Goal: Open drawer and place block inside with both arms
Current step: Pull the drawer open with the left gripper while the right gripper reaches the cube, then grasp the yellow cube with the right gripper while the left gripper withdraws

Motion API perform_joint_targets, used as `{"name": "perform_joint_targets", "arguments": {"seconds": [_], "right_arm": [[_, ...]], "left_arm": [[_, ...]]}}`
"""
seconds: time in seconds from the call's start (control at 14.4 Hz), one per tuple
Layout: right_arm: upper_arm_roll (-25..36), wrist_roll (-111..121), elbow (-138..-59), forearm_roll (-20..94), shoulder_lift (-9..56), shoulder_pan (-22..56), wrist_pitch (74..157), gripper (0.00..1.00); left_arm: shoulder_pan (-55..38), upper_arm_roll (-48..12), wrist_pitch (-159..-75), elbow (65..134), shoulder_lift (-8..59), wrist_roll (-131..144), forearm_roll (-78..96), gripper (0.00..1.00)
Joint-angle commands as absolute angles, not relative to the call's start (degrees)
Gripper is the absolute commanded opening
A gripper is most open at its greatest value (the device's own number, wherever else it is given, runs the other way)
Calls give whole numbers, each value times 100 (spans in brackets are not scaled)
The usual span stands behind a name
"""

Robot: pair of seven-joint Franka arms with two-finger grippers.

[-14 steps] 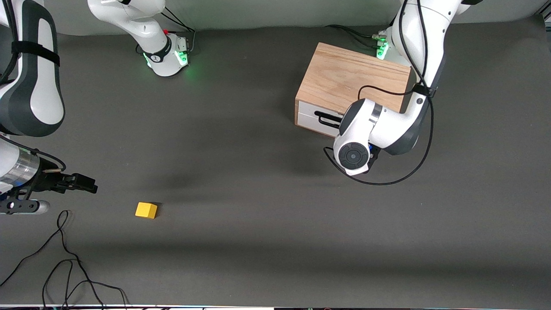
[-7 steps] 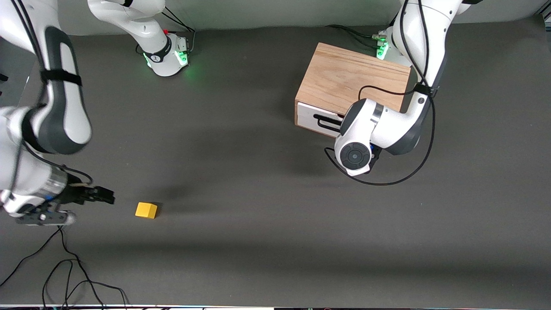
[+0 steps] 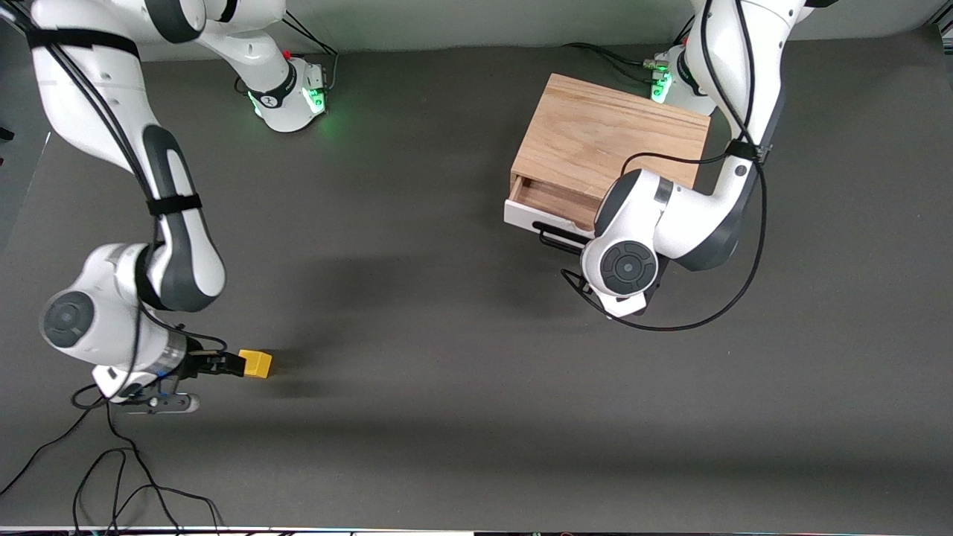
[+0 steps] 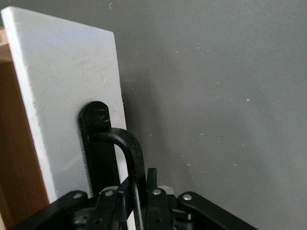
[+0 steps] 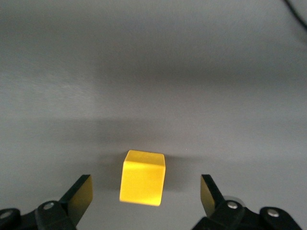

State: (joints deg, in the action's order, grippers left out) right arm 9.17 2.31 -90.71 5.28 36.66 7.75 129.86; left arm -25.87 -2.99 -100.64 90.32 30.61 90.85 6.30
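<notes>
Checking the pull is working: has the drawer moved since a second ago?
Yes. The drawer has slid out of the cabinet toward the front camera, baring its wood interior; the left gripper is shut on its handle.

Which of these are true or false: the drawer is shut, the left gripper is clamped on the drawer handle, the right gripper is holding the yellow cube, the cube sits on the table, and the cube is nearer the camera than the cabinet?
1. The drawer is shut. False: it is pulled partly out of the oak cabinet.
2. The left gripper is shut on the black bar handle. True.
3. The right gripper holds the yellow cube. False: its jaws are open well above the cube, not touching it.
4. The cube rests on the table. True.
5. The cube lies nearer the front camera than the cabinet. True.
</notes>
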Motion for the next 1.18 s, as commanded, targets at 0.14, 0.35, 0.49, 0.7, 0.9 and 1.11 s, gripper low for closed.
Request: {"name": "perform_joint_targets", "arguments": {"seconds": [0.14, 0.35, 0.49, 0.7, 0.9, 1.11], "right_arm": [[905, -149, -9850, 536, 3718, 774, 13997, 100], [879, -167, -10055, 632, 3735, 765, 14344, 100], [844, -150, -10055, 861, 3735, 773, 14335, 100], [835, -149, -10063, 861, 3744, 773, 14344, 100], [826, -149, -10063, 861, 3762, 773, 14344, 100], [817, -149, -10055, 861, 3779, 773, 14352, 100]], "left_arm": [[-2453, -237, -10221, 8578, 3120, 8526, 466, 0], [-2355, -237, -10291, 8482, 3181, 8245, 483, 0], [-2355, -237, -10520, 8455, 3182, 8227, 466, 0], [-2303, -220, -10696, 8385, 3190, 8200, 466, 0], [-2285, -220, -10959, 8341, 3199, 8209, 466, 20], [-2294, -220, -11135, 8332, 3261, 7999, 178, 99]]}}
